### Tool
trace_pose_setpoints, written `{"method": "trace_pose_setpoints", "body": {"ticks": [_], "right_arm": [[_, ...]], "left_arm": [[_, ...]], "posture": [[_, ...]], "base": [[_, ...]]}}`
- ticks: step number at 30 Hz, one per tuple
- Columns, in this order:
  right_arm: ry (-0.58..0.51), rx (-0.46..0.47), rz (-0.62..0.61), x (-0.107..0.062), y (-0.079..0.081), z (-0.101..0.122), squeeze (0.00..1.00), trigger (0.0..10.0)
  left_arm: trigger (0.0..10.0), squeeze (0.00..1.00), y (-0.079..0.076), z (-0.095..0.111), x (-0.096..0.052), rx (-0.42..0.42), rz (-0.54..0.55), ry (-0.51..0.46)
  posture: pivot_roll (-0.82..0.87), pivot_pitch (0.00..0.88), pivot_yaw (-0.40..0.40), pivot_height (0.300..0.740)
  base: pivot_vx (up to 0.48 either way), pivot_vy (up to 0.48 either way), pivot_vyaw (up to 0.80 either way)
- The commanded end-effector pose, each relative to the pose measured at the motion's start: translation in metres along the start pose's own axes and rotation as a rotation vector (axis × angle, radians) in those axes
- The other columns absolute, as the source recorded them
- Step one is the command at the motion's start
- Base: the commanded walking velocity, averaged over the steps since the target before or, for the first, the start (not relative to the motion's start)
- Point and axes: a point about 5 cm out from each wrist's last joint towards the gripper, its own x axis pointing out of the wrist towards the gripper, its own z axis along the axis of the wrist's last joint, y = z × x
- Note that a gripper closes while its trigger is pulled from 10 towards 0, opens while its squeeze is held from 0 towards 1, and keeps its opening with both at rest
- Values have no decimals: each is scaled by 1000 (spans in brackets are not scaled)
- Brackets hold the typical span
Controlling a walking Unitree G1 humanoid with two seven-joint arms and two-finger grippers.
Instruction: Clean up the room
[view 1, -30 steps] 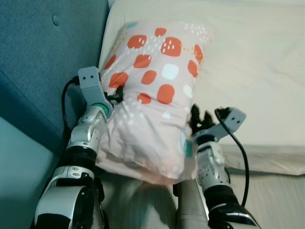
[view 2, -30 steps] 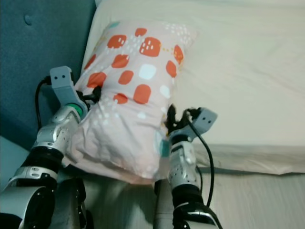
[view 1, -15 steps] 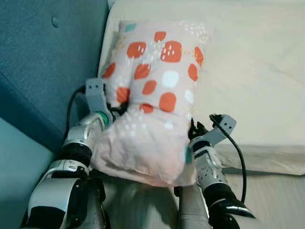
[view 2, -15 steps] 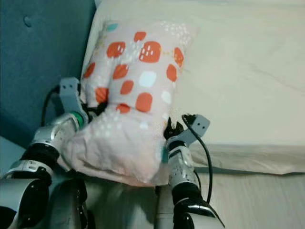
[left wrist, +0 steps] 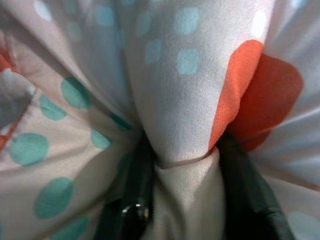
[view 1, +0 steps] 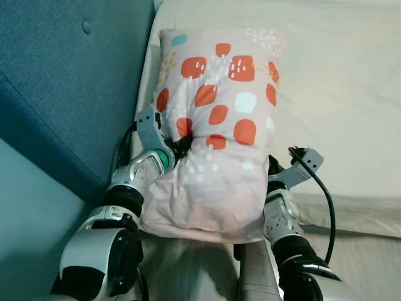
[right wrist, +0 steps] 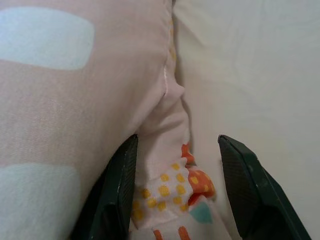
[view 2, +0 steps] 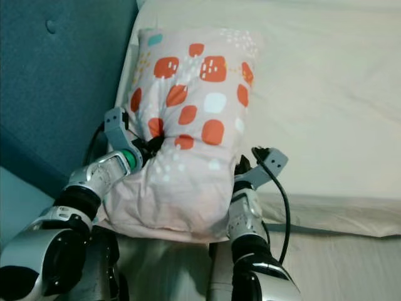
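Pink pillow [view 1: 216, 144], just one, orange and mint spots, on the cream bed [view 1: 338, 94]. My left gripper [view 1: 182, 145] pinches its fabric; my right gripper [right wrist: 175, 165] straddles its edge, spread apart.

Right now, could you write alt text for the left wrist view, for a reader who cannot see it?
Close-up of the left claw pinching a fold of the pink pillow, its two black fingers on either side of the bunched fabric. The cloth has teal dots and one orange patch.

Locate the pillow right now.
In the left eye view, the pillow lies at the bed's left edge beside the blue headboard, between both grippers.
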Motion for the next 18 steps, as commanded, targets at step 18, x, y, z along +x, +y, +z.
{"method": "trace_pose_setpoints", "body": {"ticks": [18], "right_arm": [[-105,-63,-154,-15,-28,14,0,10000]], "left_arm": [[0,0,-29,-17,3,-68,-77,130]], "posture": [[-79,203,106,566]], "base": [[0,0,0]]}}
